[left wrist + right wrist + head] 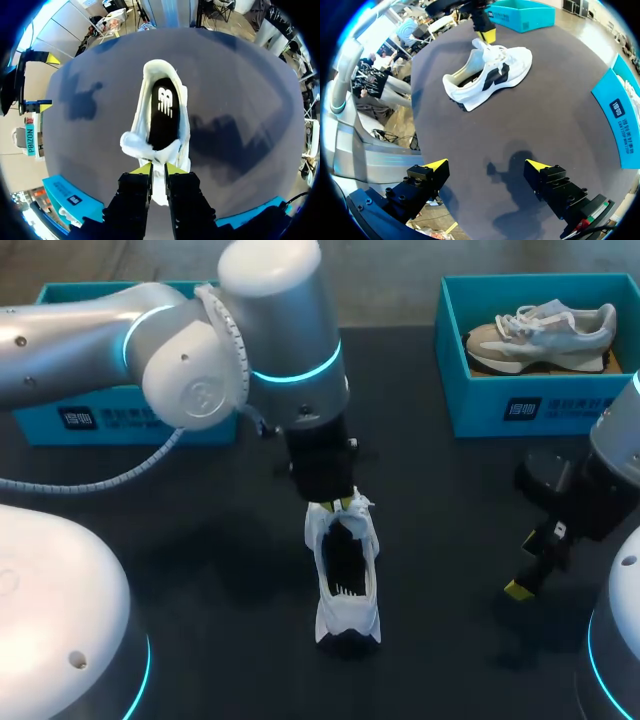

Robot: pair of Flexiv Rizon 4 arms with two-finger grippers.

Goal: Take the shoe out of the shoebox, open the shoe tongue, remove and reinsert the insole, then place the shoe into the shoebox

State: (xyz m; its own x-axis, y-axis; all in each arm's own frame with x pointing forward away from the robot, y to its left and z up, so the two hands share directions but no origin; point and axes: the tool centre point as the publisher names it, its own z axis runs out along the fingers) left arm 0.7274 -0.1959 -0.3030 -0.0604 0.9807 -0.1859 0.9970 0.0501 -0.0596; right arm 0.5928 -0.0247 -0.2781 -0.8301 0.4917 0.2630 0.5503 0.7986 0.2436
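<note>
A white shoe (346,612) with a black insole (163,113) stands upright on the dark table (440,500), heel toward the front edge. My left gripper (337,504) comes down on the shoe's far end. Its yellow tips (143,169) stand nearly together, pinching the white tongue (135,142) between them. The right wrist view shows the shoe (490,75) from the side, with the left gripper (486,35) on its tongue. My right gripper (528,565) hangs open at the right, well away from the shoe, with nothing between its fingers (436,165).
A blue shoebox (520,405) at the back right holds a grey and white shoe (540,335). A second blue shoebox (90,420) stands at the back left, partly hidden behind my left arm. Bare table lies between the shoe and the right gripper.
</note>
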